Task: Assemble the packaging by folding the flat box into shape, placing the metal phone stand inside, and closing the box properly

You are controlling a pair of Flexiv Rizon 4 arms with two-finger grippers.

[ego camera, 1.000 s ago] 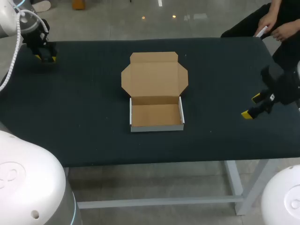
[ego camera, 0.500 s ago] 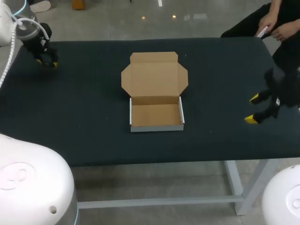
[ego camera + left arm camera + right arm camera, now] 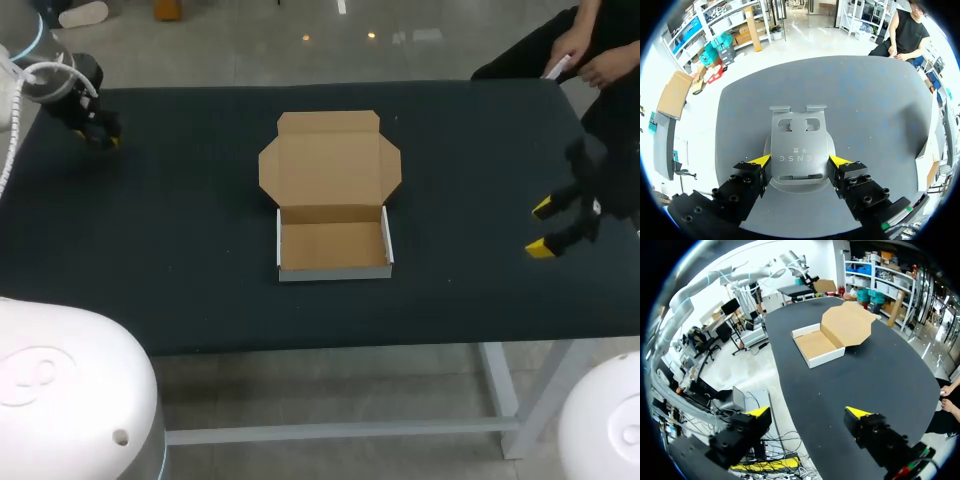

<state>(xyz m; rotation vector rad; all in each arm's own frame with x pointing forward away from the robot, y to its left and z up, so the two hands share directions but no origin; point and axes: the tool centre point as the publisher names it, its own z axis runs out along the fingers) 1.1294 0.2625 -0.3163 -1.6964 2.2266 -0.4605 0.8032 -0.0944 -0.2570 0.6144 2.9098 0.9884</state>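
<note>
Where the head view takes in the whole dark worktop [image 3: 200, 250], the open box [image 3: 333, 245] sits mid-worktop, its lid flap [image 3: 330, 160] laid flat toward the far edge. Grey metal phone stand [image 3: 799, 150]: seen only from the left wrist, pinched between left fingers [image 3: 761, 160] at the far-left corner. Right fingers [image 3: 858, 413] spread wide, holding nothing, near the right edge.

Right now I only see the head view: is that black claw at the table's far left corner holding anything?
Observer: Yes. The left wrist view shows the left gripper shut on the metal phone stand, gripped from both sides.
Visitor: What does the stand look like?
Observer: It is a flat grey plate with two rectangular cut-outs and two small lips at the end away from the gripper.
</note>
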